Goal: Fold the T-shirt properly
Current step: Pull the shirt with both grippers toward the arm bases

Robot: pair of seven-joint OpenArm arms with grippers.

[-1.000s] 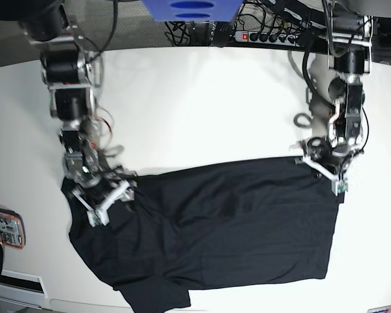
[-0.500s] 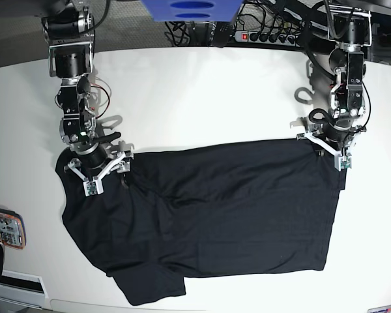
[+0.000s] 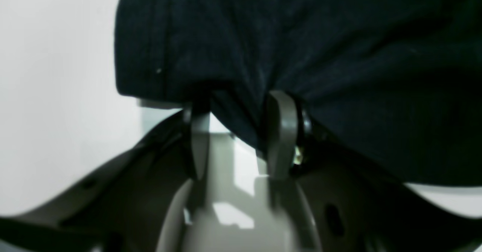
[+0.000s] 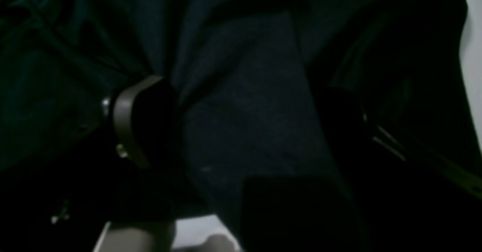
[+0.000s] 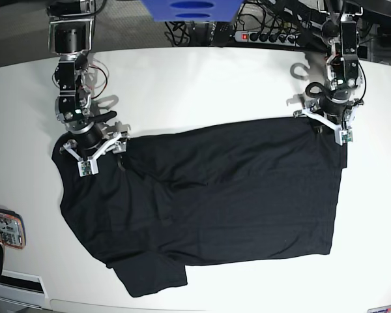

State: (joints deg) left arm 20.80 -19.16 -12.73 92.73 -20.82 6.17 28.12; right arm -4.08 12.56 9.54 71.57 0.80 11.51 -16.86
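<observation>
T-shirt point(image 5: 221, 202) dragged farther back, both tools on it

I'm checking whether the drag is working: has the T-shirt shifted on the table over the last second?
Yes. The T-shirt has slid toward the table's far edge, nearer the power strip, with both grippers at its far edge.

T-shirt point(image 5: 215, 202): plain black, no print, dark charcoal up close. Worktop point(image 5: 202, 91): plain white. Left pincer point(image 3: 241, 131): pale grey fingers on a black body. Right pincer point(image 5: 91, 156): white and black. Blue panel point(image 5: 190, 9) at the far edge. Orange-rimmed device point(image 5: 3, 227) at the side.
</observation>
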